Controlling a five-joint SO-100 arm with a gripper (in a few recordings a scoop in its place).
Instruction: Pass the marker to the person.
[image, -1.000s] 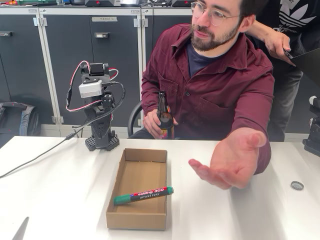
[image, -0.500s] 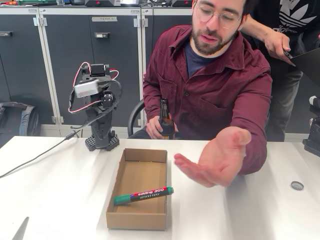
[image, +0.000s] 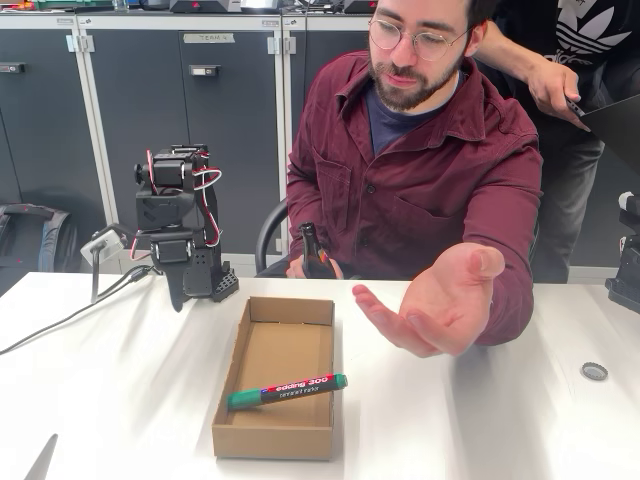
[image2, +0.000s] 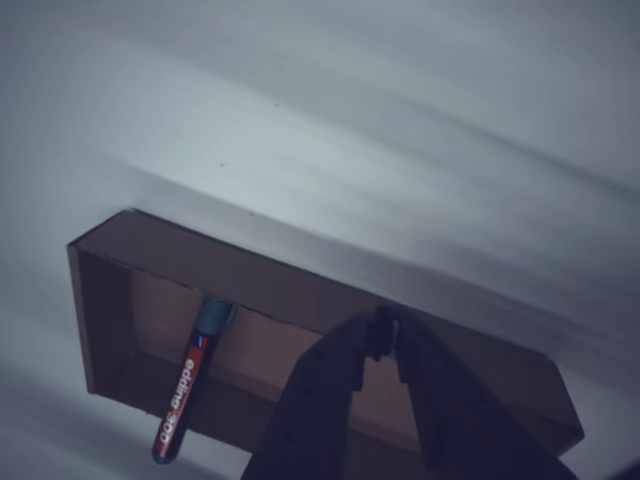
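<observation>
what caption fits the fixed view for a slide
Person's open hand waits over the table while the green marker lies across the cardboard box.

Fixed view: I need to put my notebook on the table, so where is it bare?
Bare table lies left of the cardboard box, and between the box and the bottle cap. It is crowded mid-table: the marker lies in the box and the person's open hand hovers beside it.

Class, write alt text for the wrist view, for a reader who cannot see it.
A green marker with a red and white label lies inside an open cardboard box on a pale table. In the foreground the dark gripper has its fingertips nearly together with nothing between them, away from the marker.
</observation>
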